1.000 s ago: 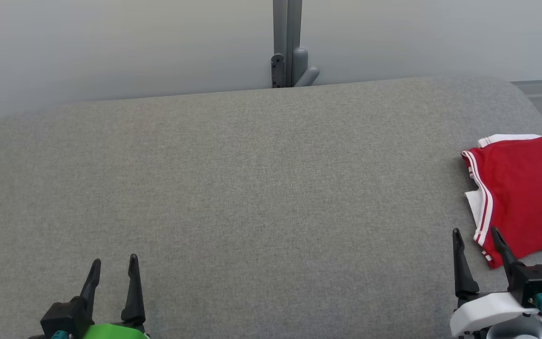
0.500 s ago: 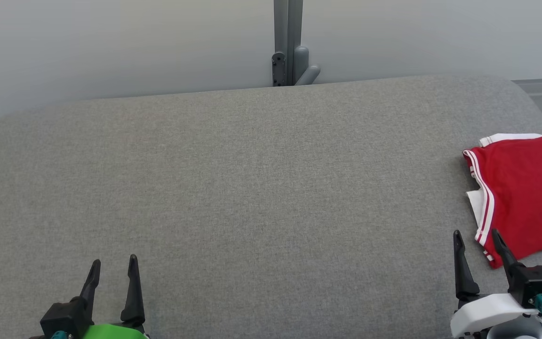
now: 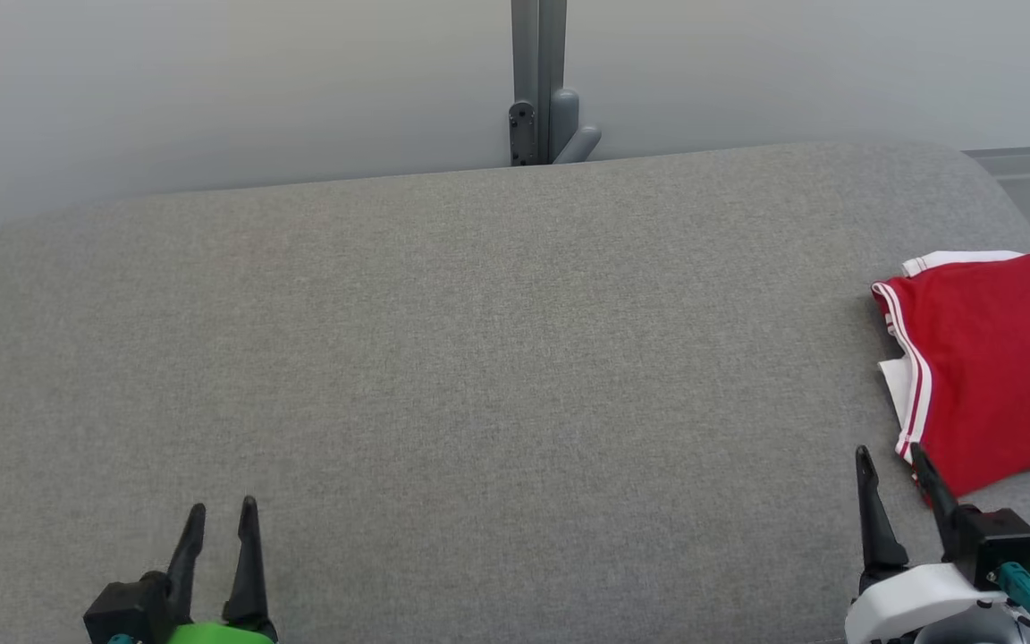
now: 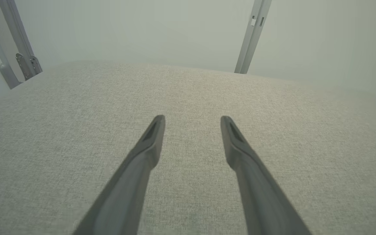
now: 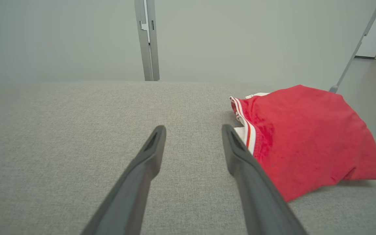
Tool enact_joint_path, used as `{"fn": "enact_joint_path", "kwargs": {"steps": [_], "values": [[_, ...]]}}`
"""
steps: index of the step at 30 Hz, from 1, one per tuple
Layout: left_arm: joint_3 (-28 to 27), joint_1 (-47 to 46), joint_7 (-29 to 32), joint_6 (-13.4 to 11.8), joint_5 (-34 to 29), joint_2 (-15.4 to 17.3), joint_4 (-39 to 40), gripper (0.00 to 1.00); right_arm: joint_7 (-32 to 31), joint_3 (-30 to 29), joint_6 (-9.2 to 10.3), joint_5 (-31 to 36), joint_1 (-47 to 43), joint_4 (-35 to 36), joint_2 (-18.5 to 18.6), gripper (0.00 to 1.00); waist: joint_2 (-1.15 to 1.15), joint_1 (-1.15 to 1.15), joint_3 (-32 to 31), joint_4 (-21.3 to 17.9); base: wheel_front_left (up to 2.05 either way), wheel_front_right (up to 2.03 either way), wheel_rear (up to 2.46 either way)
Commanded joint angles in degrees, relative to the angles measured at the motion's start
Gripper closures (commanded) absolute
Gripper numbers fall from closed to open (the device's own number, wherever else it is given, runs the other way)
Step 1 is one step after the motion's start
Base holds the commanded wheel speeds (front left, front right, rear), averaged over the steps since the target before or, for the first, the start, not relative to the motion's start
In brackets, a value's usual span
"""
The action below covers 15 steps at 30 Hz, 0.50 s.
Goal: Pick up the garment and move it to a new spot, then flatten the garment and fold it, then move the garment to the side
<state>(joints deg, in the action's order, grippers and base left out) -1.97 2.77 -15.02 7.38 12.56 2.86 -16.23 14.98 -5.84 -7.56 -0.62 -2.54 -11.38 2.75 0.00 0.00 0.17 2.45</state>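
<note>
Grey fabric covers the bench (image 3: pixel 479 358). The folded red garment (image 3: pixel 989 367) lies at its right edge, just beside the right hand (image 3: pixel 889 450). That hand and the left hand (image 3: pixel 223 504) are both released and empty. Risk: a stray nudge may unfold the garment or push it off.

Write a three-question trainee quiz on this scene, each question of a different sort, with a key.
1. True or false: the left gripper is shut on the red garment with white striped trim.
2. Where does the garment lie on the grey fabric-covered surface? A: at its centre. B: near its right edge. C: near its left edge.
3. Fill in: the fingers of the right gripper stand ____ (open or shut), with nothing between them.

Key: 1 false; 2 B; 3 open.
</note>
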Motion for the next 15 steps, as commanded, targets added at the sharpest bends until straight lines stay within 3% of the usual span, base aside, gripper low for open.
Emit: {"fn": "enact_joint_path", "kwargs": {"steps": [1,4,15], "values": [[-0.01,-0.05,0.04,0.00,0.11,0.00,-0.02,1.00,-0.04,-0.04,0.00,-0.11,0.10,-0.09,0.00,1.00,0.00,0.00,0.00,0.00,0.00,0.00,0.00],[0.12,0.69,0.34,0.00,0.00,-0.26,-1.69,1.00,-0.26,0.02,0.01,-0.03,-0.59,-1.81,-0.56,1.00,0.00,0.00,0.00,-0.01,0.00,0.00,0.00],[-0.73,-1.08,3.87,0.02,12.90,-0.20,-1.12,1.00,-3.95,-0.39,0.02,-14.84,1.21,-2.11,-0.42,1.00,0.00,0.00,0.00,-0.24,0.00,0.00,0.00]]}}
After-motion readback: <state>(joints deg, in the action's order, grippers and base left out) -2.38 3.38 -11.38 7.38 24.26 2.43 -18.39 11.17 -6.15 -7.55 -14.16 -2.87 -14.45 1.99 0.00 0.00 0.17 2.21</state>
